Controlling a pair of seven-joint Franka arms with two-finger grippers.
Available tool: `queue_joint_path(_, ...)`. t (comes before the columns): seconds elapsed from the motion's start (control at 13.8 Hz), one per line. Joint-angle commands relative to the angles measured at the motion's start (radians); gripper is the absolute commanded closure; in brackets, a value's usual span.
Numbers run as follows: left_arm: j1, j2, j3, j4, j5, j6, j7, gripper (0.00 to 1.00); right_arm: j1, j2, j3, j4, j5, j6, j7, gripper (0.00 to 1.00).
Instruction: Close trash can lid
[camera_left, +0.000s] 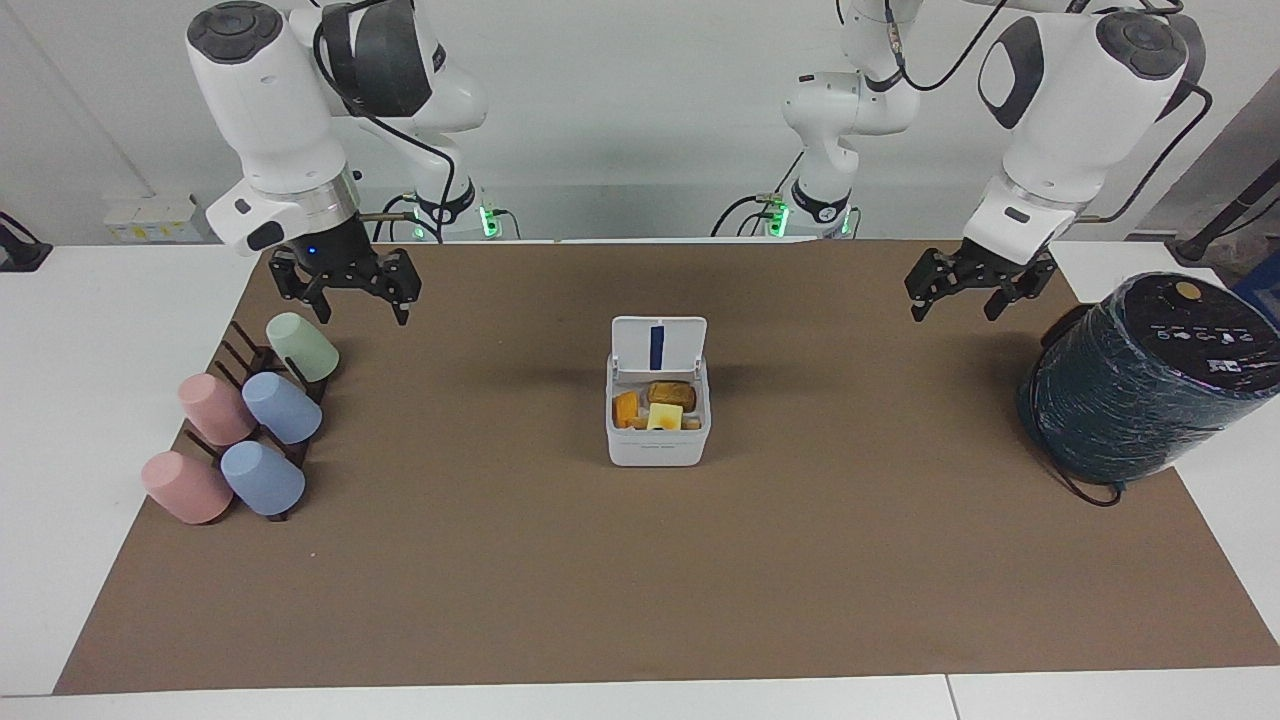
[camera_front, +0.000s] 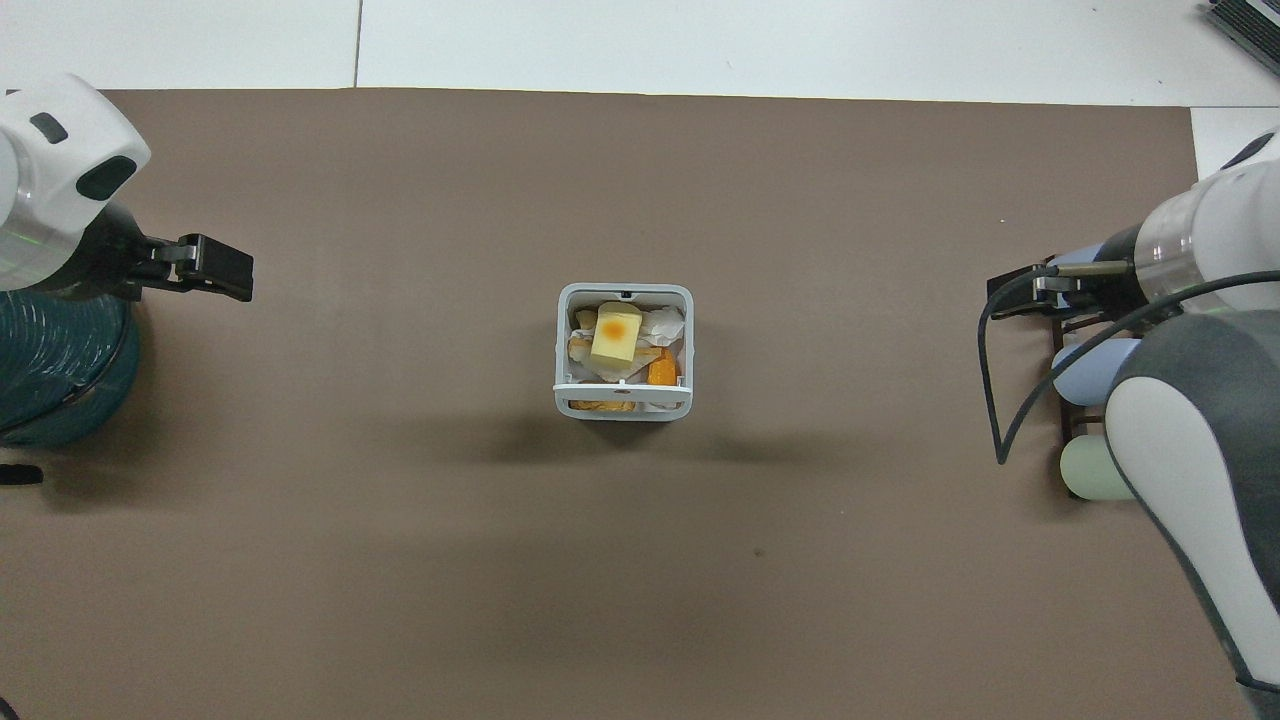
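Observation:
The small white trash can (camera_left: 657, 450) stands mid-table on the brown mat. It holds a yellow block (camera_left: 664, 416), orange pieces and crumpled paper. Its lid (camera_left: 659, 345) stands upright on the side nearer to the robots, with the blue strip of its underside showing. In the overhead view the trash can (camera_front: 563, 350) shows its contents, and the lid (camera_front: 622, 393) is seen edge-on. My right gripper (camera_left: 362, 312) hangs open and empty over the mat near the cup rack. My left gripper (camera_left: 955, 312) hangs open and empty beside the dark cylinder. Both are well apart from the trash can.
A dark rack with several pastel cups (camera_left: 245, 430) lies at the right arm's end of the table. A large dark plastic-wrapped cylinder (camera_left: 1140, 385) stands at the left arm's end. The brown mat (camera_left: 640, 600) covers the table's middle.

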Motion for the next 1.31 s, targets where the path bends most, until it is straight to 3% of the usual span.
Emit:
queue_joint_path(0.0, 0.005, -0.035, -0.004, -0.043, 0.019, 0.029, 0.011, 0.00, -0.013, -0.009, 0.002, -0.005, 0.023, -0.011, -0.025, 0.00)
queue_joint_path(1.02, -0.048, -0.044, -0.013, -0.055, 0.017, -0.010, -0.006, 0.00, -0.013, -0.009, 0.003, -0.005, 0.023, -0.011, -0.025, 0.00)
queue_joint_path(1.23, -0.084, -0.058, -0.013, -0.079, 0.017, -0.008, -0.085, 0.69, -0.013, -0.009, 0.003, -0.005, 0.023, -0.011, -0.025, 0.00)
